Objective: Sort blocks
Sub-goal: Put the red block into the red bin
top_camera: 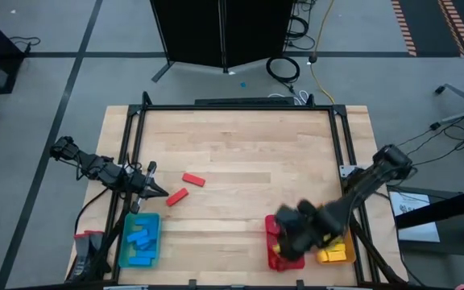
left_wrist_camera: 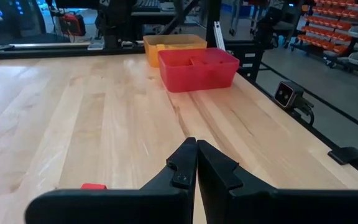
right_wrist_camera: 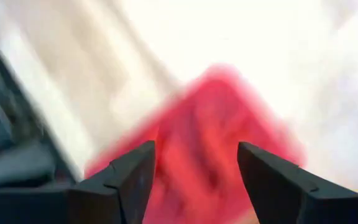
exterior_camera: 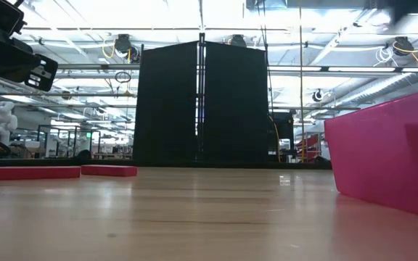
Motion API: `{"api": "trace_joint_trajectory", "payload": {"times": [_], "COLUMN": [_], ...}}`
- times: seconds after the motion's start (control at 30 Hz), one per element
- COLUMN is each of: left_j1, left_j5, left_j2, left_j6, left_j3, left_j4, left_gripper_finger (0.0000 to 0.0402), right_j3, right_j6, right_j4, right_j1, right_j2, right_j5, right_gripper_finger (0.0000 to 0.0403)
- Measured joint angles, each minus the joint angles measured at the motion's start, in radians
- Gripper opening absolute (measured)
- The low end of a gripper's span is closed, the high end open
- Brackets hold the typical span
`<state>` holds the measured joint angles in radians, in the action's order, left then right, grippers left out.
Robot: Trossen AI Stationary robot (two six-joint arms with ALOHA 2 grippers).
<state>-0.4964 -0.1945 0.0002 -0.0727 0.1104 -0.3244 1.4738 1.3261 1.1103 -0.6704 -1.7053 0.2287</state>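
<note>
Two red blocks (top_camera: 185, 188) lie left of the middle, long ways slanted, just right of the left gripper (top_camera: 161, 192), which is shut and empty. The right gripper (right_wrist_camera: 194, 180) hangs open over the red tray (top_camera: 271, 242), lower right.

The right arm hides most of the red tray (top_camera: 274, 259), blurred in the right wrist view.

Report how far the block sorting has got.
Done: blue blocks fill the blue tray; the red tray and yellow tray hold pieces. In hand: right gripper open over the red tray. Left: two red blocks on the table, beside the shut left gripper.
</note>
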Motion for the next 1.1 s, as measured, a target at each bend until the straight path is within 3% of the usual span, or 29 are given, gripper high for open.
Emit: {"api": "trace_joint_trajectory", "payload": {"times": [0.1,0.2,0.4,0.5,0.73,0.93,1.1], "left_j1": [0.0,0.0,0.0,0.0,0.0,0.0,0.0], "left_j5": [-0.002,-0.007,-0.019,-0.019,-0.049,-0.05,-0.05], "left_j2": [0.0,0.0,0.0,0.0,0.0,0.0,0.0], "left_j6": [0.0,0.001,0.001,0.002,0.003,0.001,-0.001], "left_j3": [0.0,0.0,0.0,0.0,0.0,0.0,0.0], "left_j4": [-0.003,-0.007,-0.008,-0.008,-0.01,-0.031,-0.03], "left_gripper_finger": [0.0017,0.0017,0.0017,0.0017,0.0017,0.0017,0.0017], "right_j3": [0.001,0.001,0.001,0.002,0.002,0.013,0.113], "right_j6": [-0.136,-0.358,-0.841,-0.997,-1.127,-1.129,-1.133], "right_j4": [-0.039,-0.176,-0.576,-0.746,-0.941,-1.07,-1.08], "right_j1": [0.096,0.238,0.488,0.568,0.665,0.678,0.678], "right_j2": [0.05,0.061,0.011,-0.028,-0.147,-0.271,-0.395], "right_j5": [0.163,0.243,0.221,0.178,-0.011,-0.054,-0.053], "right_gripper_finger": [0.0222,0.0222,0.0222,0.0222,0.0222,0.0245,0.0284]}}
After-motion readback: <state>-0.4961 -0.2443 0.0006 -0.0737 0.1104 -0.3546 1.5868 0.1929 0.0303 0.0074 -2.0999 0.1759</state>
